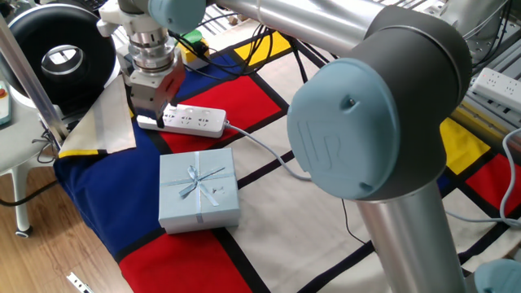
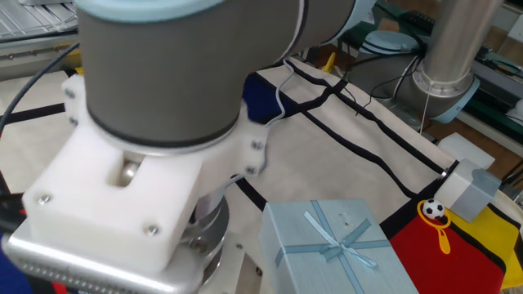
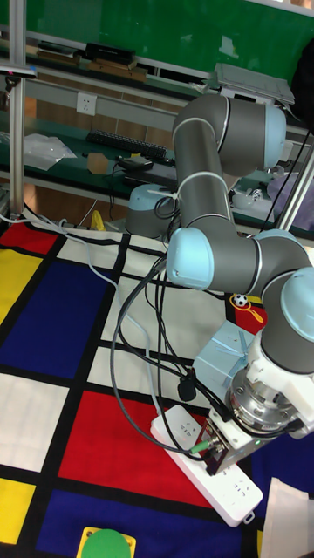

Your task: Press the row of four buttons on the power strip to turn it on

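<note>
The white power strip (image 1: 199, 120) lies on the red and blue cloth, its pale grey cable (image 1: 264, 149) trailing right. My gripper (image 1: 151, 116) points down over the strip's left end, covering it. In the tall fixed view the gripper (image 3: 213, 453) stands on the middle of the power strip (image 3: 179, 429). The four buttons are too small to make out. No view shows a gap or contact between the fingertips. The other fixed view is mostly filled by my wrist flange (image 2: 122, 196).
A pale blue gift box (image 1: 198, 187) with a ribbon sits just in front of the strip, and the gift box (image 2: 335, 245) shows beside the wrist. A black round device (image 1: 61, 57) stands at the left. A green round button (image 3: 105, 545) lies near the cloth's edge.
</note>
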`<state>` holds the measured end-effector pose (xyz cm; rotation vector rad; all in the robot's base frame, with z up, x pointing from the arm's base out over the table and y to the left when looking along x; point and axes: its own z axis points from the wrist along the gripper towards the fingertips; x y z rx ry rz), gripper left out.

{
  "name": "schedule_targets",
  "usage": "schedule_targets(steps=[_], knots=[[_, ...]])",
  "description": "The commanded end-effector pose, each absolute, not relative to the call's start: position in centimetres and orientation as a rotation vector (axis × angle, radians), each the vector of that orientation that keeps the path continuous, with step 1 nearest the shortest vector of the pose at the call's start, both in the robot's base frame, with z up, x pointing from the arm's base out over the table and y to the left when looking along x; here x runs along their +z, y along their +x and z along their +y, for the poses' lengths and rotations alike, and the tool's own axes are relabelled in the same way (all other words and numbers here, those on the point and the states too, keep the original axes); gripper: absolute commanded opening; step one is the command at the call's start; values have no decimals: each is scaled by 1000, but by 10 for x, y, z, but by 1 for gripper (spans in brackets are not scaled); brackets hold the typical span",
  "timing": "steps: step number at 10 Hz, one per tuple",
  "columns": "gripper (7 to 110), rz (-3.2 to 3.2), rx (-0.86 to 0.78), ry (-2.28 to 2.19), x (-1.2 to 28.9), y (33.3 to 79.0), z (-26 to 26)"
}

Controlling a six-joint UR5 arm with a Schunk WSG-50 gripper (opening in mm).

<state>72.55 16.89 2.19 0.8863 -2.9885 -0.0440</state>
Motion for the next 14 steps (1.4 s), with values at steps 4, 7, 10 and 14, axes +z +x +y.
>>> schedule_targets(steps=[4,7,10,14], knots=[[66,-2998,-60,876,15,729,174],[66,-3003,-58,873,11,730,176],[66,-3004,-45,875,8,731,174],[66,-2999,-51,861,23,724,175]])
